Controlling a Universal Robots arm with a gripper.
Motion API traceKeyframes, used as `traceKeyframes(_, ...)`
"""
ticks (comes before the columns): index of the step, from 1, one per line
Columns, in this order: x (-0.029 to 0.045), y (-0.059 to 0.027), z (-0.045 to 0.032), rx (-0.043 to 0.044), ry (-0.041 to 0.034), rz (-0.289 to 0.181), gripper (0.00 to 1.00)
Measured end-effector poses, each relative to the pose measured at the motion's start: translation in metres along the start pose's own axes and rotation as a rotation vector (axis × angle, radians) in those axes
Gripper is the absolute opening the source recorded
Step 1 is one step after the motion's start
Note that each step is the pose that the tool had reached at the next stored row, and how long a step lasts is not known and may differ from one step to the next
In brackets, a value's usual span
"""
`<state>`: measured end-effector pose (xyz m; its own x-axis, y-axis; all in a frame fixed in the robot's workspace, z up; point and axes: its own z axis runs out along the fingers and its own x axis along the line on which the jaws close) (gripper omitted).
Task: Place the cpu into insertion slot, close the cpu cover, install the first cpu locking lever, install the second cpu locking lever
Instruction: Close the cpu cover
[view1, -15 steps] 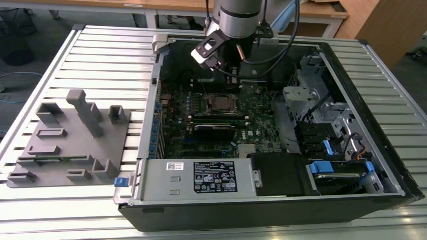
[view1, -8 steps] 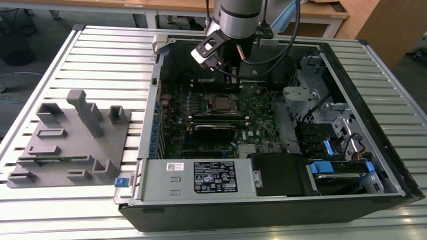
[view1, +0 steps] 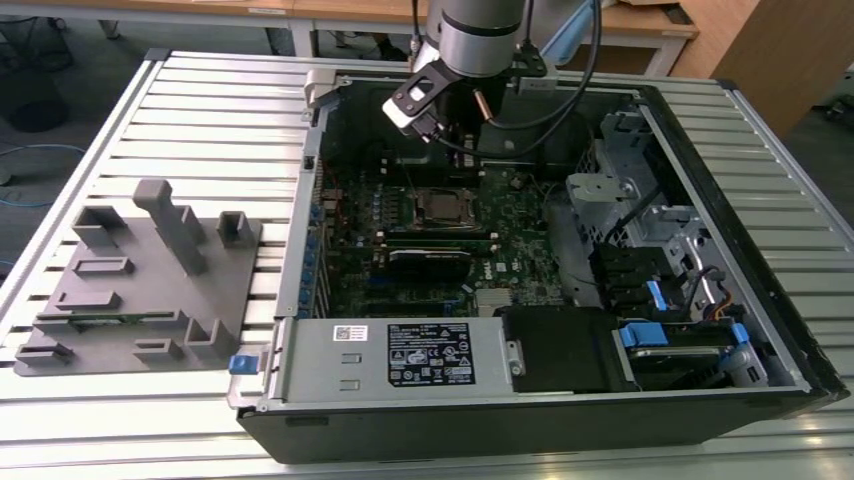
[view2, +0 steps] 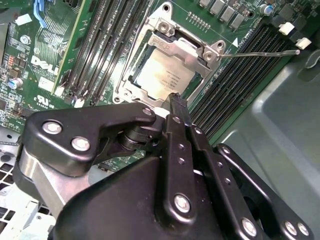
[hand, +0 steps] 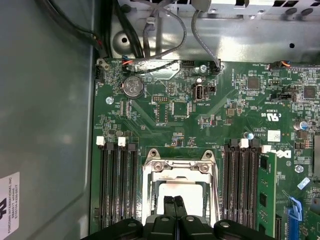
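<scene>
Hand (view2: 175, 100) closed nr cpu (view2: 159, 76), flat, top up.

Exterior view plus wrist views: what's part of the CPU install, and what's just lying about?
Job:
cpu, under its cover
cpu cover, down over the cpu
thin lever, sticking out beside the cover
pincer, shut, close by the cover

Lying about:
grey fixture block
power supply
memory slots
coin cell
</scene>
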<state>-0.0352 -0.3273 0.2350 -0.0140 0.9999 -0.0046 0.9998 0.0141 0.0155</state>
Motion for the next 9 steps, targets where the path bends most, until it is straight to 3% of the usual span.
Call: traceKeyframes(9,0.0002,0.0,0.0,0.0,0.0,-0.003,0.1)
